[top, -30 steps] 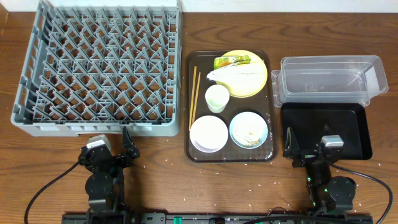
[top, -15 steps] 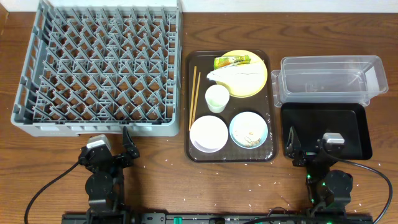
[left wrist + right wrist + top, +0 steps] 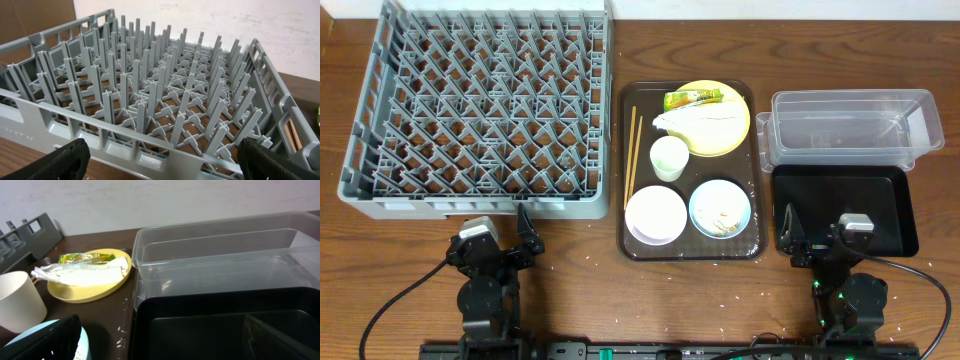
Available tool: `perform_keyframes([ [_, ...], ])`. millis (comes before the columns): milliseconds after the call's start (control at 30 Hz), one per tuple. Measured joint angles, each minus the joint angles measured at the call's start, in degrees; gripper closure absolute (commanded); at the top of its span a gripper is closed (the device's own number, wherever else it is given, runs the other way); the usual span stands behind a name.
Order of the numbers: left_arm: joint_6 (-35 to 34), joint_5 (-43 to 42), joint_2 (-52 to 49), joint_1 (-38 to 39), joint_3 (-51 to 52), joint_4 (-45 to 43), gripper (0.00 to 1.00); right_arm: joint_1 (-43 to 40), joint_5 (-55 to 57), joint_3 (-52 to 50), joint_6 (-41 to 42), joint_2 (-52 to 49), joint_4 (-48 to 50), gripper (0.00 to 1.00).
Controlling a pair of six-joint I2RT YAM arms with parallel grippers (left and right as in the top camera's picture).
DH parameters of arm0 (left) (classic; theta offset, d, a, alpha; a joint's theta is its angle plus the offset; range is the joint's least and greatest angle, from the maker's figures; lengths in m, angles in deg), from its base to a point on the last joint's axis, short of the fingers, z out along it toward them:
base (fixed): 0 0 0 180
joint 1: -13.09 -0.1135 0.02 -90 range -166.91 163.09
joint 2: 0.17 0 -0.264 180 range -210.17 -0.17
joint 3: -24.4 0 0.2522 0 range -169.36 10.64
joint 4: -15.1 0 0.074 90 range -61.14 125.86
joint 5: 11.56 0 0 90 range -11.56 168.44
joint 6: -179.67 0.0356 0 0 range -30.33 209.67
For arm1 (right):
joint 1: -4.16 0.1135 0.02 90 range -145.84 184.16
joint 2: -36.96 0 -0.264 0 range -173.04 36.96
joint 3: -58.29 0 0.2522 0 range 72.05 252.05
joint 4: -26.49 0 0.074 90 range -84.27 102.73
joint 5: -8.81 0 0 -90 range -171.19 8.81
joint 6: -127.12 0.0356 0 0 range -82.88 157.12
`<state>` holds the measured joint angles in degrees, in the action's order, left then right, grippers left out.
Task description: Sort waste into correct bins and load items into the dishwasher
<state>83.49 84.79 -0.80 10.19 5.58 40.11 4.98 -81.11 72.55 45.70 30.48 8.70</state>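
Wrapper (image 3: 692, 98) and napkin (image 3: 700, 120) lie on the yellow plate (image 3: 738, 135), at the far end of the brown tray (image 3: 624, 170) — unmoved since before. Left pincer (image 3: 492, 240) gapes empty just short of the rack (image 3: 480, 110); right pincer (image 3: 828, 240) likewise, at the black tray's (image 3: 850, 195) near edge — the brown tray between.

This looks like a robotics lab bench staged as a canteen dish-return station. It is a dark wood-grain worktop (image 3: 580, 290) against a plain pale wall (image 3: 225, 25), with a black left robot arm (image 3: 482, 298) and a black right robot arm (image 3: 850, 300) mounted at its 6 o'clock edge and a black cable (image 3: 400, 300) trailing off. The props are catering gear: a large square grey plastic dish rack (image 3: 480, 105) at 10 o'clock, a dark brown rectangular serving tray (image 3: 623, 205) at centre, and a clear rectangular plastic tub (image 3: 840, 125) and a shallow black rectangular tray (image 3: 850, 195) at 3 o'clock.
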Motion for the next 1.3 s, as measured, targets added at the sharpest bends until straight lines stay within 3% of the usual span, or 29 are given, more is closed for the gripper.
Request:
perform_keyframes([
  [767, 0.0, 0.0, 0.0, 0.0, 0.0, 0.0, 0.05, 0.0, 0.9, 0.0, 0.0, 0.0, 0.0, 0.01],
  [1067, 0.0, 0.0, 0.0, 0.0, 0.0, 0.0, 0.05, 0.0, -1.5, 0.0, 0.6, -0.1, 13.5, 0.01],
  [1300, 0.0, 0.0, 0.0, 0.0, 0.0, 0.0, 0.05, 0.0, -6.4, 9.6, 0.0, -4.1, 14.3, 0.01],
])
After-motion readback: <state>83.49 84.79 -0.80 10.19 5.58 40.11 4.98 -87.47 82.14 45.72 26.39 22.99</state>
